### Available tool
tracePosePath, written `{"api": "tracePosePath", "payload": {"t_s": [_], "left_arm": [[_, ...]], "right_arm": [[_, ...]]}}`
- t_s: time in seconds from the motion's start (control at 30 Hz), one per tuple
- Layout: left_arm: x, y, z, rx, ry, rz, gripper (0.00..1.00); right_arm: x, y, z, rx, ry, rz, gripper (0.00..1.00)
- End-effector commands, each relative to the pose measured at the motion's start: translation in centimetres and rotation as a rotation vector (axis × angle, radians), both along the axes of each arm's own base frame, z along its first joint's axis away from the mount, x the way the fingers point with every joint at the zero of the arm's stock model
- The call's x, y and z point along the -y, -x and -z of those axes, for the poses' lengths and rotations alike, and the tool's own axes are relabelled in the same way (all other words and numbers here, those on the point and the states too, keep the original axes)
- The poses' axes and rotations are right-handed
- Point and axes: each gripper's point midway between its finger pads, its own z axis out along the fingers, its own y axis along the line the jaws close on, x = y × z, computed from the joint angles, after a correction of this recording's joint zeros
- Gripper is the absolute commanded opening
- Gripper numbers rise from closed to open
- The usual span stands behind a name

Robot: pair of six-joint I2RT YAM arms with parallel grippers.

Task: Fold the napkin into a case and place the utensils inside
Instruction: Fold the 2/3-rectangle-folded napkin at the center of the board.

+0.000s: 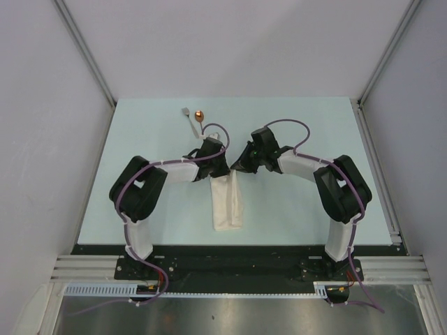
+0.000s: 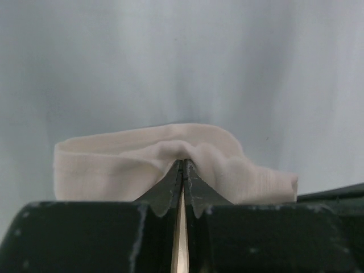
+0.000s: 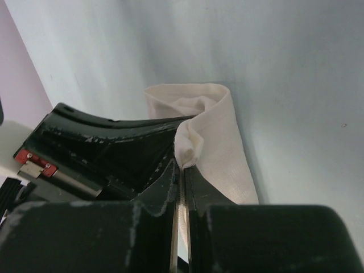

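Left claw [image 2: 183,164] is closed, pinching a fold at the edge of the napkin [image 2: 114,168]. The cloth bunches up on either side of the tips. Right claw [image 3: 182,166] is closed too, on a corner of the same end, just beside the left claw. The napkin is a narrow folded strip: one end is at the two claws, the rest runs back along the desk [image 1: 293,202] toward the arm bases. Fork [image 1: 187,114] and spoon [image 1: 200,116] lie side by side beyond the left claw, apart from the cloth.
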Motion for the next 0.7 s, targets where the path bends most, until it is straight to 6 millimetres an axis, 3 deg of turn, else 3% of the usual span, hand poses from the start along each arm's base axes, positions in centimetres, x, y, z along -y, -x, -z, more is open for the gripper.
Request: {"api": "tracePosePath", "payload": {"t_s": [0.0, 0.17, 0.37, 0.53, 0.57, 0.67], "left_arm": [[0.3, -0.5, 0.6, -0.021, -0.003, 0.007, 0.07], [0.7, -1.5, -0.8, 0.024, 0.023, 0.0, 0.07], [-1.3, -0.9, -4.9, 0.057, 0.0, -0.044, 0.11], [-3.0, 1.0, -6.5, 0.023, 0.023, -0.102, 0.22], [-3.3, 1.4, -7.2, 0.028, 0.026, -0.103, 0.23], [-4.4, 2.9, -6.6, 0.012, 0.012, -0.108, 0.2]], "right_arm": [[-1.2, -0.5, -3.9, 0.074, -0.09, 0.0, 0.0], [-2.7, -0.5, -4.2, 0.056, -0.169, 0.011, 0.0], [-1.6, -0.8, -3.7, 0.035, -0.177, 0.052, 0.0], [-1.3, -0.9, -3.8, 0.033, -0.172, 0.06, 0.0], [-1.2, -0.8, -3.8, 0.031, -0.171, 0.06, 0.0], [-1.2, -0.8, -3.8, 0.028, -0.164, 0.061, 0.0]]}}
